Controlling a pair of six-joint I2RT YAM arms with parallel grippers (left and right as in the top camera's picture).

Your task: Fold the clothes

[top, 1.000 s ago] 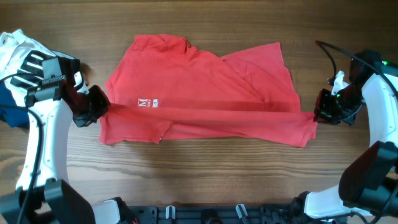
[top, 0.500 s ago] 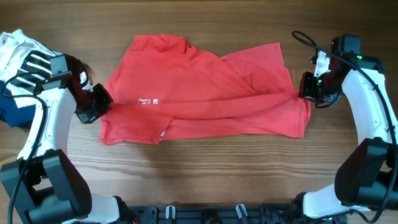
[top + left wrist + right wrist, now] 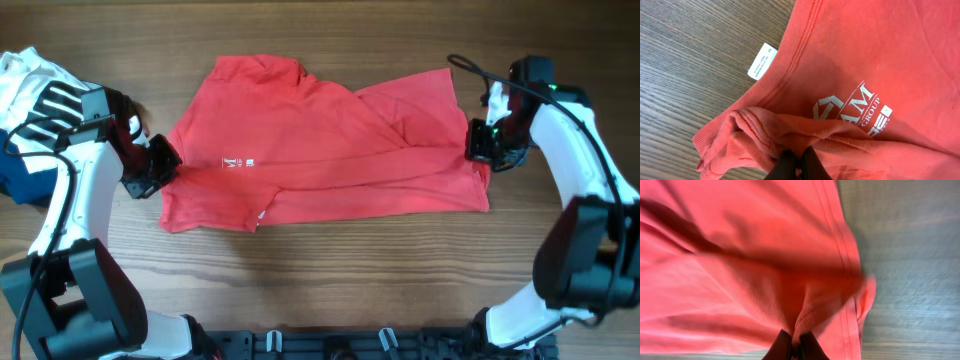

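Mid-fold on the red T-shirt (image 3: 320,140), spread sideways across the table (image 3: 330,280). Pinched tight at each end by left claw (image 3: 166,170) and right claw (image 3: 478,150), with a fabric ridge stretched between. Next up, probably: carrying both ends evenly toward the far edge.

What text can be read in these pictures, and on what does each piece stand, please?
"AM": white print on the red T-shirt, beside a logo.
"GROUP": just below it, same print.
White tag at the shirt's edge: print too small to read.

Soft even light, right-wrist motion blur
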